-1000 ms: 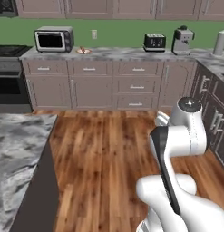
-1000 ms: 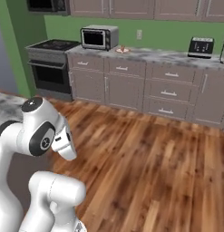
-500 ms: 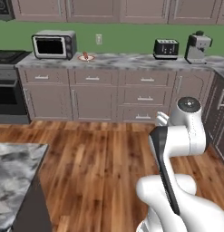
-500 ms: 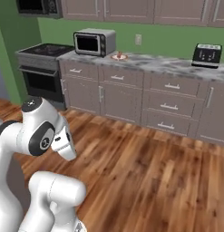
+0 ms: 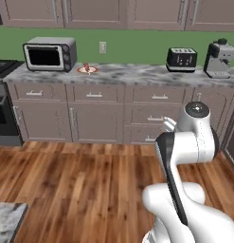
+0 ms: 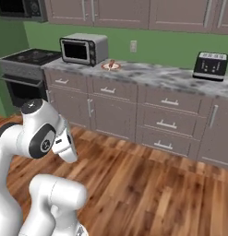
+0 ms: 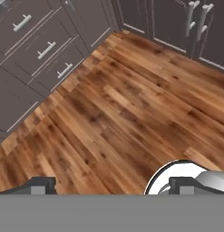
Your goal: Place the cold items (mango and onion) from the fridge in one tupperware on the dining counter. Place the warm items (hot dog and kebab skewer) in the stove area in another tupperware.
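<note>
- Gripper state: in the hand view the two-finger gripper (image 7: 111, 185) has its dark tips standing wide apart at the bottom edge, with nothing between them. The jaws are open and empty.
- Gripper aim: the hand camera looks down at bare brown wood-plank floor (image 7: 131, 113) beside grey drawer fronts with bar handles (image 7: 41, 50).
- Arm posture: the white robot arm (image 5: 187, 156) is folded close over the base, well apart from any counter.
- Surroundings: ahead runs a grey marble-pattern countertop (image 5: 137, 73) carrying a silver microwave oven (image 5: 49, 53), a black slot toaster (image 5: 181, 59), a grey coffee machine (image 5: 218, 58) and a small round plate (image 5: 87, 69) holding a reddish item too small to identify.
- Stove area: the black stove (image 6: 25, 56) stands just left of the microwave.
- Task items: the reddish item on the plate may be the hot dog; the mango, onion, kebab skewer and both tupperware containers cannot be located in these views.
- Progress: judged from this, no item is held or placed; all four transfers appear outstanding.
</note>
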